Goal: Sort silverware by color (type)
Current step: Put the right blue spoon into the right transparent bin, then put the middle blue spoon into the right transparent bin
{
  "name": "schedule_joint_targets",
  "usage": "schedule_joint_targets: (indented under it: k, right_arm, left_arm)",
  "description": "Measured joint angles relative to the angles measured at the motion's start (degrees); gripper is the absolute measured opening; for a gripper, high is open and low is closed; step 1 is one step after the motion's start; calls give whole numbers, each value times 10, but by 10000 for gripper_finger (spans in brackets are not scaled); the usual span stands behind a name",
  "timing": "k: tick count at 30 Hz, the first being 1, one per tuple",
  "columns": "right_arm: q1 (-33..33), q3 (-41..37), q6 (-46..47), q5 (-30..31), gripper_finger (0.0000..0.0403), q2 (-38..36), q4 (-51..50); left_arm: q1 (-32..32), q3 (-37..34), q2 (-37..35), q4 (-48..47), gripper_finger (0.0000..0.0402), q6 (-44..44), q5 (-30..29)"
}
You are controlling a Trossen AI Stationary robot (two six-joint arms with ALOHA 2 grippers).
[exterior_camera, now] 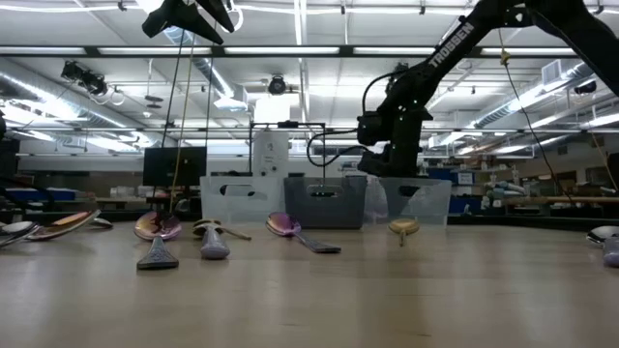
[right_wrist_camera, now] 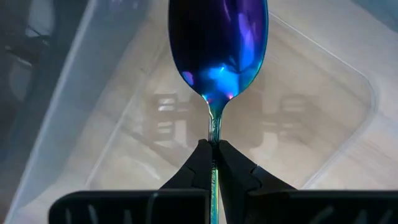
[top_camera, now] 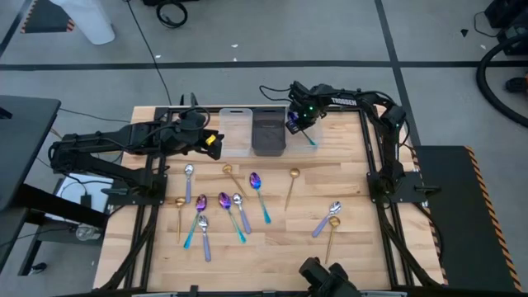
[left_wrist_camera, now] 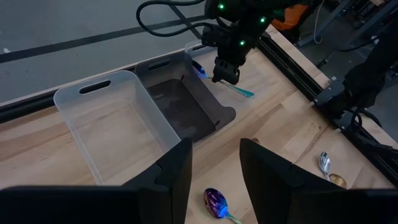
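Observation:
My right gripper (top_camera: 297, 122) is shut on a purple-bowled, teal-handled spoon (right_wrist_camera: 217, 43) and hovers over the rightmost clear bin (right_wrist_camera: 323, 118) at the table's far edge. My left gripper (left_wrist_camera: 214, 171) is open and holds nothing; it hangs above the table left of the bins (top_camera: 206, 142). Several more spoons lie flat on the wood: gold ones (top_camera: 291, 186), lavender-handled ones (top_camera: 327, 219) and teal-handled ones (top_camera: 260, 194). My right gripper pinches the spoon's neck (right_wrist_camera: 213, 134), just below the bowl, between its two fingertips (right_wrist_camera: 231, 163). The fingers come from above. The spoon is lifted clear, with its bowl (left_wrist_camera: 198, 68) over the clear bin and its teal handle (left_wrist_camera: 241, 92) sticking out toward the table's near right.
Three bins stand side by side at the far edge: a clear one (top_camera: 235, 130), a dark one (top_camera: 268, 132) and the clear one under my right gripper. The spoons are scattered across the table's middle and near half.

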Motion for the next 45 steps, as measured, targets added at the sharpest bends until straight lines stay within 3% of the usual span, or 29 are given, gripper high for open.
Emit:
schedule_joint_targets:
  k: [5,14,21,35,45]
  right_arm:
    - [1,1,4,9,27,3,1]
    - [0,9,10,2,106,5,-23]
    - [2,67,6,0,143,6,-80]
    - [53,212,4,4,152,5,-178]
    - [116,233,20,5,151,5,-202]
  left_arm:
    - [0,0,0,0,141,0,0]
    - [0,0,0,-23,141,1,0]
    - [0,0,0,-31,141,0,0]
    - [-5,0,0,-32,141,9,0]
    - [-45,0,0,-33,141,-27,0]
